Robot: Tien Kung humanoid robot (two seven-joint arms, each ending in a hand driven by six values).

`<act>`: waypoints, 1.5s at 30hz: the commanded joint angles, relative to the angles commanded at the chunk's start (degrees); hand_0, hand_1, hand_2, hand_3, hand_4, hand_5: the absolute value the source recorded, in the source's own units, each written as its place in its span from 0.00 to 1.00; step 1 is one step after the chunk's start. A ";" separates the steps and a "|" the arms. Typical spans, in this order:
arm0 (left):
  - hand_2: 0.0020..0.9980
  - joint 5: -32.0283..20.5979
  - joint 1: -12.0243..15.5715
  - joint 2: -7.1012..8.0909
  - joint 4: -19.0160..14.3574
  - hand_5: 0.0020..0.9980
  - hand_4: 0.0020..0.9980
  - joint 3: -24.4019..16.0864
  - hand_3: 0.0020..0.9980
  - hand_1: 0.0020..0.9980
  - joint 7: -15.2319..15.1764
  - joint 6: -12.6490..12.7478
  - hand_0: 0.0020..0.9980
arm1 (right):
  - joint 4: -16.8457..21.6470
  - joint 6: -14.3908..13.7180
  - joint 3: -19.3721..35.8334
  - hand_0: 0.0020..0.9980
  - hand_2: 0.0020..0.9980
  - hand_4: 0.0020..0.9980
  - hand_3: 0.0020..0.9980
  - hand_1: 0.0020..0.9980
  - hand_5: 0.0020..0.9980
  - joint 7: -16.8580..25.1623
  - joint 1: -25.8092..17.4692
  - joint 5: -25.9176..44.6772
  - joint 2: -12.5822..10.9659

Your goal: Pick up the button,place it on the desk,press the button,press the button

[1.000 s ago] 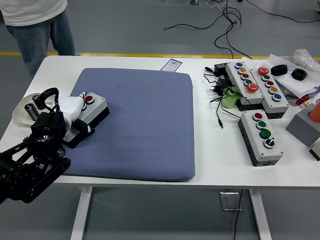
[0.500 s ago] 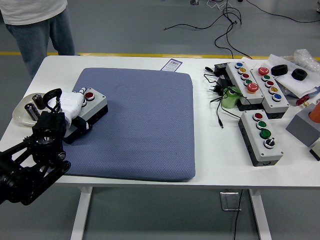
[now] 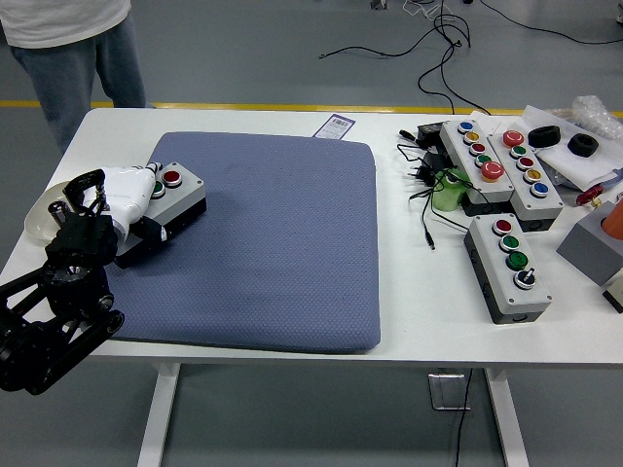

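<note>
A grey button box [image 3: 173, 197] with a red button [image 3: 172, 177] on top and a black base is at the left edge of the blue mat [image 3: 282, 243]. My left hand [image 3: 122, 199], with white fingers on a black arm, is shut on the box's left end. The box is slightly tilted. I cannot tell whether it rests on the mat or hangs just above it. My right hand is not in view.
A white dish [image 3: 39, 216] holding batteries sits left of the mat, partly behind my arm. At the right stand a three-button box [image 3: 508, 265], two long button boxes [image 3: 492, 161], a green object [image 3: 450, 191] and cables. A person [image 3: 68, 39] stands at the far left corner.
My left hand has moved the button box a little. Nothing else has moved.
</note>
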 joint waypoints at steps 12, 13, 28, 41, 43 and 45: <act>0.15 -3.33 -1.99 2.68 -0.81 0.06 0.85 4.35 0.33 0.12 -20.86 4.64 0.05 | 0.00 0.03 -0.28 0.65 0.75 0.36 0.65 0.71 0.14 -0.22 0.09 0.15 0.00; 0.15 -3.33 -2.24 2.94 -0.94 0.06 0.85 4.82 0.33 0.12 -22.23 4.83 0.05 | 0.00 0.03 -0.30 0.65 0.75 0.36 0.65 0.71 0.14 -0.24 0.11 0.18 0.00; 0.14 -4.60 -4.43 5.84 -3.15 0.10 0.86 9.83 0.32 0.11 -30.88 8.09 0.06 | 0.00 0.13 0.44 0.65 0.75 0.36 0.65 0.71 0.14 -0.45 0.26 -0.79 0.07; 0.16 -2.69 -6.44 5.47 -2.83 0.12 0.86 15.64 0.35 0.13 -32.28 11.33 0.07 | 0.00 0.04 0.13 0.64 0.75 0.36 0.65 0.70 0.14 -0.48 0.21 -0.68 0.08; 0.16 -2.69 -6.69 5.40 -2.65 0.12 0.86 16.39 0.35 0.13 -32.42 11.39 0.07 | 0.00 0.03 0.14 0.64 0.75 0.36 0.65 0.70 0.14 -0.47 0.20 -0.66 0.08; 0.18 -2.61 -6.90 5.30 -2.51 0.15 0.87 16.93 0.37 0.16 -32.46 11.11 0.09 | 0.00 0.01 0.20 0.64 0.75 0.36 0.65 0.70 0.14 -0.47 0.18 -0.67 0.09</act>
